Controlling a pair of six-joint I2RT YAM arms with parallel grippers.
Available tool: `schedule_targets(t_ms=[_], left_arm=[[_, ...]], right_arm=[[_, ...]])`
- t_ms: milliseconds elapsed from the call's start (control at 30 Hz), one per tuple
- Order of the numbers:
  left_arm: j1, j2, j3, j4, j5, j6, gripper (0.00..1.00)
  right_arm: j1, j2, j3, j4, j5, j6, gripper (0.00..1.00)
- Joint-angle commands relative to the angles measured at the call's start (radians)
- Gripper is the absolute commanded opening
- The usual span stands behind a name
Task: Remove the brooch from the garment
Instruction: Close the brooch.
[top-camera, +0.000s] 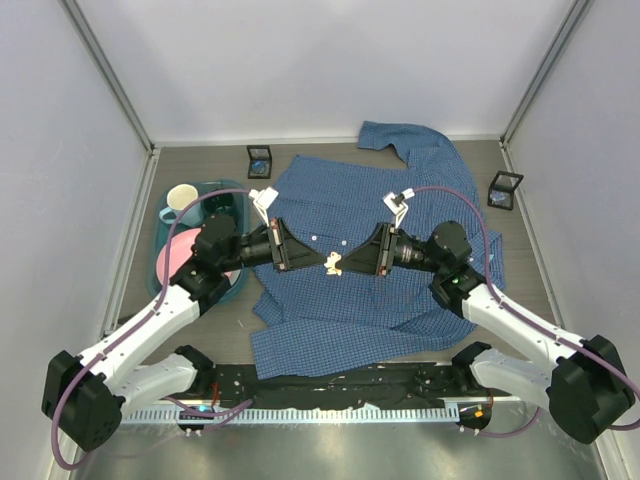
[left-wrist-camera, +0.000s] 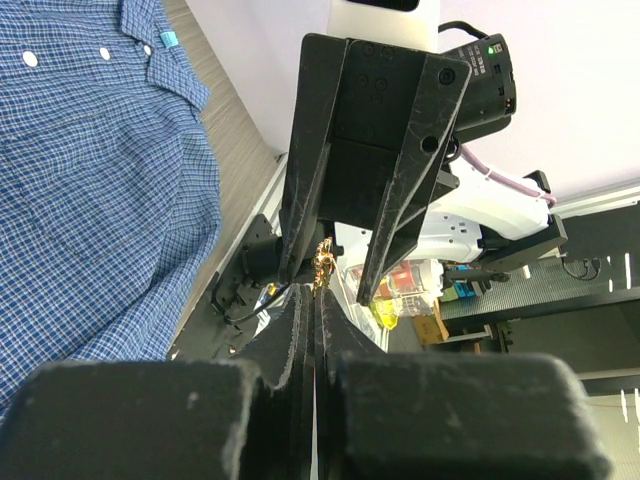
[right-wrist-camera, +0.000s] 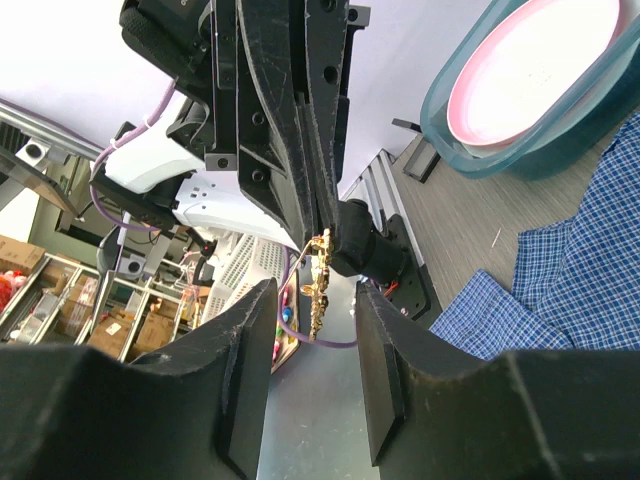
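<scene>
The garment, a blue checked shirt, lies spread flat in the middle of the table. A small gold brooch is in the air above it, between the two gripper tips. My left gripper is shut on the brooch; in the left wrist view the brooch sticks out past the closed fingertips of that gripper. My right gripper faces it, open. In the right wrist view the brooch hangs between the spread fingers of that gripper without touching them. No cloth hangs on the brooch.
A teal basin holding a pink plate stands at the left, with a white cup behind it. Two small black boxes stand at the back and the right. Walls enclose three sides.
</scene>
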Motion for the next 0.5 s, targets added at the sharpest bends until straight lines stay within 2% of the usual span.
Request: schedule_targets(t_ms=[0, 467], left_arm=[[0.002, -0.008, 0.041, 0.027, -0.006, -0.006, 0.0], [0.002, -0.005, 0.044, 0.021, 0.003, 0.0, 0.0]], right_arm=[[0.023, 0.002, 0.043, 0.044, 0.008, -0.011, 0.42], [0.035, 0.017, 0.056, 0.031, 0.02, -0.026, 0.4]])
